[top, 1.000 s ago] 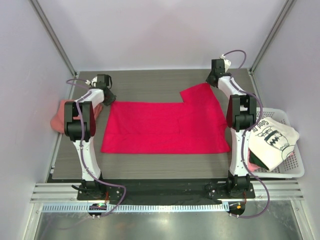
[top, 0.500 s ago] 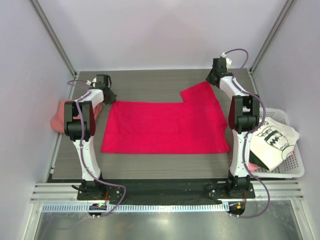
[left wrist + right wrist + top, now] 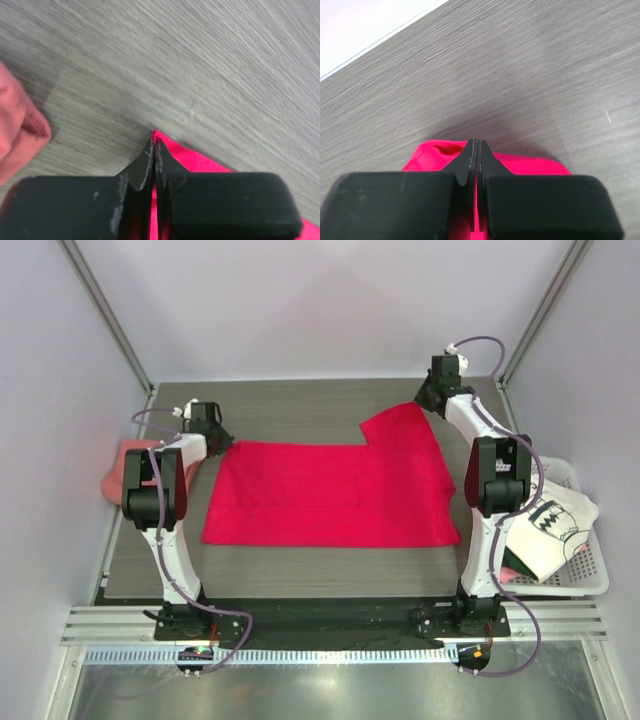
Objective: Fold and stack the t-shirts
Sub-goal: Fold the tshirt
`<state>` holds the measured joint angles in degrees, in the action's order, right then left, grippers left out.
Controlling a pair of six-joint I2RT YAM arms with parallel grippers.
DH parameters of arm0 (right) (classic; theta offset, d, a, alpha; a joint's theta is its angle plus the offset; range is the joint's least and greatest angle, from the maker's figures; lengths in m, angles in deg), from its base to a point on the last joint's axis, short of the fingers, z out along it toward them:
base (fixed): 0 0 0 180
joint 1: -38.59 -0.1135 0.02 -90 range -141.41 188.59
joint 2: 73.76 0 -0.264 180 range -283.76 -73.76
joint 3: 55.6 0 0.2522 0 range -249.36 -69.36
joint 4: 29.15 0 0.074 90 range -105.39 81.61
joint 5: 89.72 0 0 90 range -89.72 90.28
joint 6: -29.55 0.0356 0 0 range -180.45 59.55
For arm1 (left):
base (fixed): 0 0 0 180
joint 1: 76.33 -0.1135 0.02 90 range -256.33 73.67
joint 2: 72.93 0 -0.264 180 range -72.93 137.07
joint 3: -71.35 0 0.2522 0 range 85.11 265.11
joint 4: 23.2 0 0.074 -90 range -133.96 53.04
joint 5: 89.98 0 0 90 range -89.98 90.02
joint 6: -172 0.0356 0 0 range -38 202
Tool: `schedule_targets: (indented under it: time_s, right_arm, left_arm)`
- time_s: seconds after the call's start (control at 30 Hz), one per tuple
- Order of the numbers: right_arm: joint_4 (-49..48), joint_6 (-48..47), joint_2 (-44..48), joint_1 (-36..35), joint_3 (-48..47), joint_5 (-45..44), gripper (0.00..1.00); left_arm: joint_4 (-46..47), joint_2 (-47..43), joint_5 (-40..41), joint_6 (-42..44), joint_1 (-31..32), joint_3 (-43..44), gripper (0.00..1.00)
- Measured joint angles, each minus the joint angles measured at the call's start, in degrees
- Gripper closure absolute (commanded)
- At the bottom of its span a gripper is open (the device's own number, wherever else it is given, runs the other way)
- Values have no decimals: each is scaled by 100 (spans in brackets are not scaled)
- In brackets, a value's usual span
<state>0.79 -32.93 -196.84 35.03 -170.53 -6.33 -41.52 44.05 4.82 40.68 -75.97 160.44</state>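
Grey wood-grain table (image 3: 300, 410) fills the floor of a white-walled booth, and from where I stand I count three t-shirts, two arms and one basket.

One crimson t-shirt (image 3: 330, 495) lies spread flat across the middle of the table, with one sleeve sticking out toward the far right corner. One salmon-pink t-shirt (image 3: 115, 472) sits bunched at the left edge of the table, near the left arm. One white t-shirt (image 3: 545, 520) with black print rests in the white plastic basket (image 3: 592, 582) off the table's right side.

The left gripper (image 3: 222, 440) is down at the far left corner of the crimson t-shirt. Its wrist camera shows the two black fingers pressed together with hardly a gap, the pointed corner of the red cloth right at their tips and red showing in the slit between them, so it is pinching that corner. The salmon-pink cloth lies just off to the side, apart from the fingers.

The right gripper (image 3: 424, 400) is at the far tip of the outstretched sleeve. Its fingers are likewise clamped tight together, red cloth bulging on both sides of the tips and visible between them lower down, so it grips the sleeve's edge.
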Motion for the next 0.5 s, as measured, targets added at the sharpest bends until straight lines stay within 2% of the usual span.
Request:
schedule_targets:
  time_s: [0.17,0.4,0.5]
  right_arm:
    - [4,2,472,48,400,15,99]
    - [-26,48,756,232,717,144,99]
    - [-35,85,763,286,837,195,99]
  left_arm:
    - [1132,-345,-164,173,0,-914,100]
    - [2144,-348,-1154,328,-243,-1088,100]
    - [2306,-352,-1390,343,-369,-1086,100]
